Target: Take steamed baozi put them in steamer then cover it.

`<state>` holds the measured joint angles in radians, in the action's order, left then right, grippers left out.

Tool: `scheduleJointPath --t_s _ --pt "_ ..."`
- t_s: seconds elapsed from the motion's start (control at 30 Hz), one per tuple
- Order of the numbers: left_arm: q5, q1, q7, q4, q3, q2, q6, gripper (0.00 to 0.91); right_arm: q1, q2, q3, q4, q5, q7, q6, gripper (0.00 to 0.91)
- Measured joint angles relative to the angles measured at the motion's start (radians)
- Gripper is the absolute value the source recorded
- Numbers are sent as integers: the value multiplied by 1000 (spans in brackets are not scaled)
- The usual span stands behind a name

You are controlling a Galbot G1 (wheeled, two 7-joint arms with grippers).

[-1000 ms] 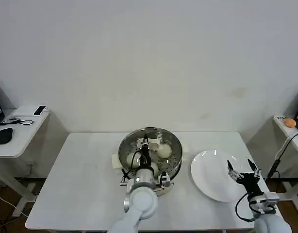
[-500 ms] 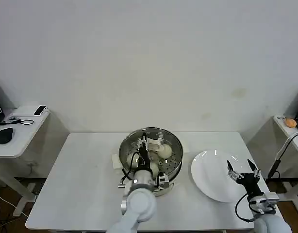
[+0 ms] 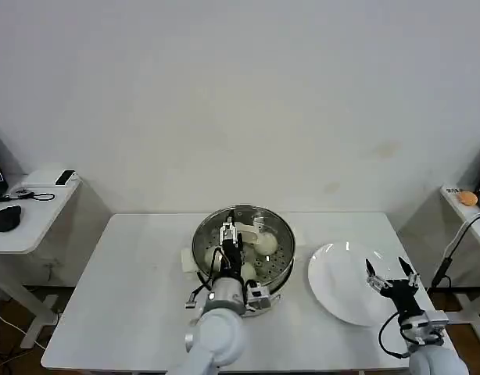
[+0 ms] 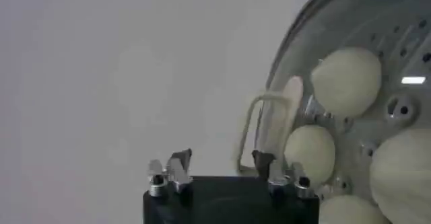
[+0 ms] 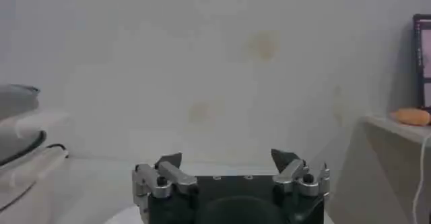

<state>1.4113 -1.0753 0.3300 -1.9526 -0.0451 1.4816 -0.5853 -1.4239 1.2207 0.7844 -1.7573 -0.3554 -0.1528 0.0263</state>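
Note:
The steamer [image 3: 242, 247] stands mid-table, covered with a clear lid, its steel rim [image 4: 306, 40] shiny. Several cream-white baozi lie on its perforated tray; one baozi [image 4: 345, 72] sits far in, another baozi [image 4: 308, 153] lies close to my left gripper [image 4: 220, 161]. That gripper hovers open and empty over the steamer's left side [image 3: 236, 233], beside a pale loop handle [image 4: 259, 121]. My right gripper [image 3: 391, 273] hangs open and empty over the white plate [image 3: 338, 281]; in the right wrist view its jaws [image 5: 227, 157] stand wide apart. The cover is on the steamer.
The white plate lies bare at the table's right. A side table [image 3: 25, 215] with a black mouse stands to the left, and a shelf [image 3: 467, 199] with an orange object to the right. The tabletop [image 3: 130, 289] left of the steamer is free.
My left arm has drawn back a little toward the table's near edge and shifted left, its gripper still over the steamer. The right arm has not moved.

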Motion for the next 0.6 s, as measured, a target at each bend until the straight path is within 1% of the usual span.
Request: scheduleJointPath --t_s 0.4,0.6 --pt "-75 -36 64 -105 39 -23 17 907 1 -3 -2 3 -1 0 0 907" --pt "-144 -63 75 -181 90 -53 26 907 -4 -5 -11 -6 -15 4 -8 907"
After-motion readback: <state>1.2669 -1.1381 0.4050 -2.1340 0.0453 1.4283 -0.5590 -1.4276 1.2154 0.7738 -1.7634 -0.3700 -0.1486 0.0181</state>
